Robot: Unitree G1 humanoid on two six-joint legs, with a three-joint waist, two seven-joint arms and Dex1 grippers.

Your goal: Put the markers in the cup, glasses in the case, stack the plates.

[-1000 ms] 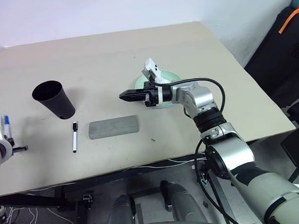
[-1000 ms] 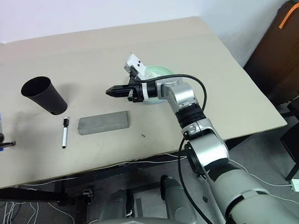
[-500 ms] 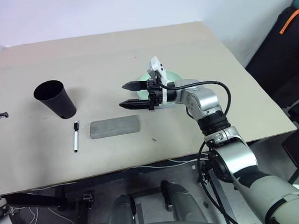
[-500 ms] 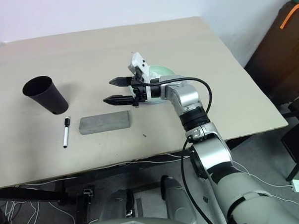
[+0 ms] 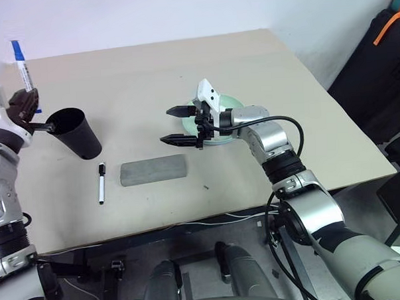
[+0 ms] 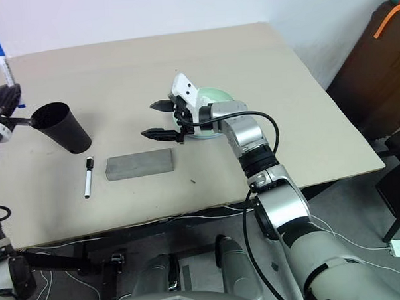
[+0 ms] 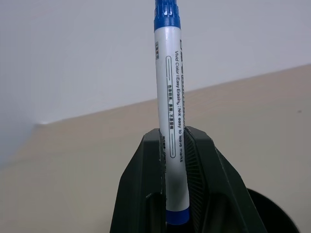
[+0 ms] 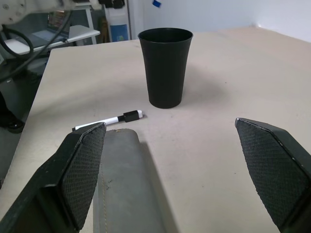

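1. Since a second ago the left gripper (image 5: 27,110) has risen from the lower left edge of the frame to the upper left, bringing the blue-capped marker (image 5: 20,61) with it; the right gripper (image 5: 176,126), pinched shut then, now has its fingers spread wide.
2. The blue-capped marker is a slim, smooth white barrel with small printed text, clamped near its lower end between the left gripper's ribbed black pads (image 7: 197,167) and standing nearly upright, cap on top.
3. The cup (image 5: 73,132), matte black tapered plastic, stands at upper left just beside and below that gripper, its rim close to the fingertips.
4. The black-capped marker (image 5: 100,183) lies flat on the beige table (image 5: 130,73), in front of the cup at centre left.
5. The case (image 5: 153,170), a grey felt-like rectangle, lies right of that marker and just below the empty right gripper.
6. A pale mint green plate (image 6: 217,96) shows behind the right wrist at mid-frame.
7. The right forearm reaches level toward the frame's left, while the left arm is raised at the left edge.
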